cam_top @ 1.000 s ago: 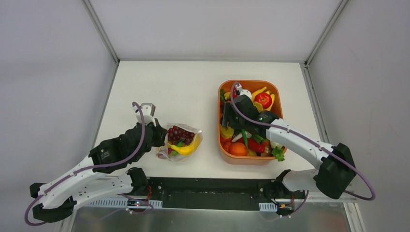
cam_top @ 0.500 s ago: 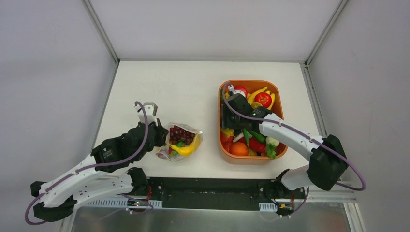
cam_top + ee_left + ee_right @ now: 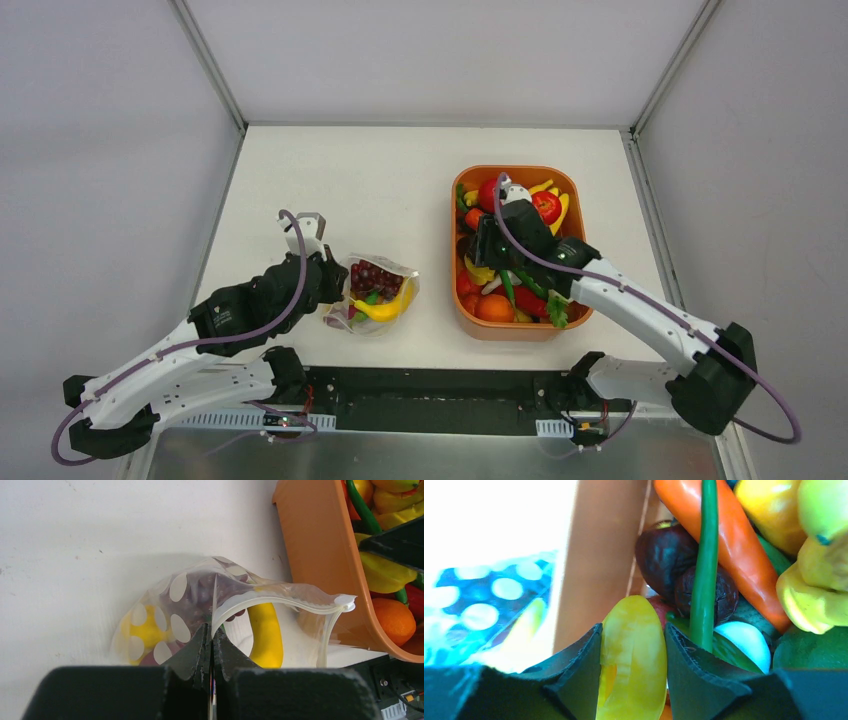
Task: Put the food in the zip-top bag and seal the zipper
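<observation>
One dotted bag [image 3: 172, 587] lies by the bench's [image 3: 330, 170] near edge, left of centre, holding one grape bunch [image 3: 372, 275], a yellow fruit [image 3: 385, 308] and a green piece [image 3: 368, 297]. The left jaws are together, pinching its zipper [image 3: 250, 598] rim. One orange tray [image 3: 515, 170], right of it, is heaped with food [image 3: 495, 308] too tangled to count; the right jaws there press a yellow piece [image 3: 631, 655] on both sides.

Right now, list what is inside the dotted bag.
Through the zip-top bag show purple grapes, a yellow piece and a green piece. Anything beneath them, or under the left gripper pinching its edge, is hidden.
</observation>
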`<state>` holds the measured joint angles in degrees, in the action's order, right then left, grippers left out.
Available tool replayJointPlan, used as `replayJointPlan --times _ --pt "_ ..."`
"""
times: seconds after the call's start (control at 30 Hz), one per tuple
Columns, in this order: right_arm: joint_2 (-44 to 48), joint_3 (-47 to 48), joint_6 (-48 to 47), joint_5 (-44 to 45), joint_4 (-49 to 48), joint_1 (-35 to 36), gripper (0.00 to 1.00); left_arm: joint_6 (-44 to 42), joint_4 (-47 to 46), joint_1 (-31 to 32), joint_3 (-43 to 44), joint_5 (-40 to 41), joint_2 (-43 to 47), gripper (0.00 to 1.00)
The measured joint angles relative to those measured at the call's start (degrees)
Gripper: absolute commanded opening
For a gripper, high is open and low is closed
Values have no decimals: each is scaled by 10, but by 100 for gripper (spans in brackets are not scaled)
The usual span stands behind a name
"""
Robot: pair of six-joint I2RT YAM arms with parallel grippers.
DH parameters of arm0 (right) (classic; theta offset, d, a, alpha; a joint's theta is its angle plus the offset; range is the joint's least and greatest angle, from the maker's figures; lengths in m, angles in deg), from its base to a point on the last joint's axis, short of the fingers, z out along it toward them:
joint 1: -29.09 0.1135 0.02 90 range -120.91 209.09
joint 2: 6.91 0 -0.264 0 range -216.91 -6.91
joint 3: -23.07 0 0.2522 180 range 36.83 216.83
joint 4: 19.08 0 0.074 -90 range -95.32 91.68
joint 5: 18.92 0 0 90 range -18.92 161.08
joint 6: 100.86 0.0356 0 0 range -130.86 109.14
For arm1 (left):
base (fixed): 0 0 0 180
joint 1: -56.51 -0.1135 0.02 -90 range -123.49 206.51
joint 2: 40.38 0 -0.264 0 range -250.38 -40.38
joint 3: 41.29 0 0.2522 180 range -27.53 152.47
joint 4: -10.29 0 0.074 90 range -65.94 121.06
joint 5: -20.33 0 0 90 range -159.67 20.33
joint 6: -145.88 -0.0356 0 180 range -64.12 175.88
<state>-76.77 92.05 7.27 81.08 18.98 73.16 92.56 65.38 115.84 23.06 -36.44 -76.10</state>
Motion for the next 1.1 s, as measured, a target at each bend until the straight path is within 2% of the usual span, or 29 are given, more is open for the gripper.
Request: replayJointPlan --times 0.23,0.47,0.57,0.7,0.9,1.1 --pt "124 -37 3 -31 -77 0 33 0 0 0 0 0 0 2" --pt "176 -48 19 -160 -165 0 32 0 -1 0 0 -1 -3 2" --pt "169 -48 33 -228 -205 8 32 0 -2 0 0 -2 -5 1" --pt "146 -48 37 -270 -247 52 32 0 -2 0 0 -2 -9 2" --pt "68 -22 9 -267 -264 158 32 0 -4 0 0 -4 -16 2" --pt "-23 28 -44 -216 -265 214 32 0 -4 0 0 -14 -24 1"
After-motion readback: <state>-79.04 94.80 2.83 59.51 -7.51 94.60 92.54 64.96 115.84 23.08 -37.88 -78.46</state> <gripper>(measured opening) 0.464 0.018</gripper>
